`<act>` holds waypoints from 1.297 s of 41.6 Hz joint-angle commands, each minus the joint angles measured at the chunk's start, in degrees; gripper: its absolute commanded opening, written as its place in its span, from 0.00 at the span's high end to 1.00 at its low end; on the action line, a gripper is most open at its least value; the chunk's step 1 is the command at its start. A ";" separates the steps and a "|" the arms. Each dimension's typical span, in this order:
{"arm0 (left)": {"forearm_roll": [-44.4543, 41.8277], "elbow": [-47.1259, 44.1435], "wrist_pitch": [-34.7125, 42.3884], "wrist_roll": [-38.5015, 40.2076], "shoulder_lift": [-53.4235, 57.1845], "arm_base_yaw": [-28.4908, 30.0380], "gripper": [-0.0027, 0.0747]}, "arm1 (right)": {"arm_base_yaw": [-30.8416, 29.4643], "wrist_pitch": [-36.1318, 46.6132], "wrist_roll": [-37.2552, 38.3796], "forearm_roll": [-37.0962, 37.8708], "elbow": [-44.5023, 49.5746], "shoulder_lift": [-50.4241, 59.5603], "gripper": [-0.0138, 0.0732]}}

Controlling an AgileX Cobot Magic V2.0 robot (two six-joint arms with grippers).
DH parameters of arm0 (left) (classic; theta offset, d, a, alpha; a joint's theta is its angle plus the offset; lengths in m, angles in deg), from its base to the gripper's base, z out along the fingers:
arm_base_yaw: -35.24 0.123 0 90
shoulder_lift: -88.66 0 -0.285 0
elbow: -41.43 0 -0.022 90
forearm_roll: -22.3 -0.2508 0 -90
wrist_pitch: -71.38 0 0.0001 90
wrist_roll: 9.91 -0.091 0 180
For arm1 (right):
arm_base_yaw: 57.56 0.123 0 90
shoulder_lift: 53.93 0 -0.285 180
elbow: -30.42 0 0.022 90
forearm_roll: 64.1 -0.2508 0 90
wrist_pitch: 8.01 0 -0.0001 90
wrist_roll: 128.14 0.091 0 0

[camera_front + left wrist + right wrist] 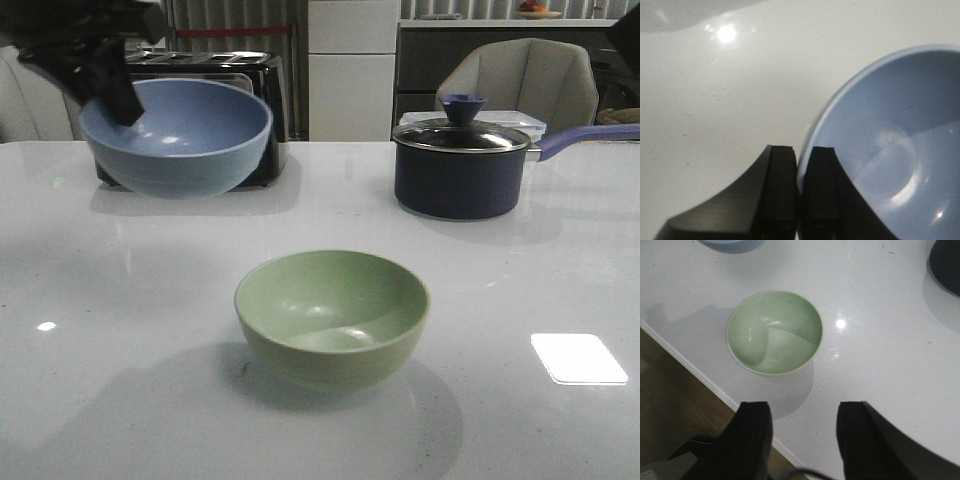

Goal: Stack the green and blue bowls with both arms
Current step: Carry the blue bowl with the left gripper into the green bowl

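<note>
We see left gripper [799,200] clamped on blue bowl [178,135] rim, apparently lifted; right gripper [802,440] apart above green bowl [332,315]. Stacking remains.

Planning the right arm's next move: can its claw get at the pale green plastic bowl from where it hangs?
Probably yes. The right claw is open above the table edge, and nothing lies between it and the pale green plastic bowl, which sits empty and upright.

A glossy white table [120,400] carries the green bowl [332,317], navy saucepan [462,165] and toaster [215,70].
</note>
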 commanded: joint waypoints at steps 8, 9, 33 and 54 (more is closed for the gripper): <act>1.66 1.80 1.98 -0.33 2.52 -11.01 0.85 | -0.03 3.80 -0.69 -0.83 -1.45 0.47 0.35; 1.66 1.80 2.33 -0.33 2.39 -11.66 0.85 | -0.03 3.80 -0.69 -0.83 -1.45 0.47 0.35; 4.61 1.80 5.60 -0.33 -9.31 -14.46 0.85 | -0.03 3.80 -0.69 -0.83 -1.45 0.47 0.35; 4.16 1.80 6.86 -0.33 -9.05 -14.46 0.43 | -0.03 3.80 -0.69 -0.83 -1.45 0.47 0.35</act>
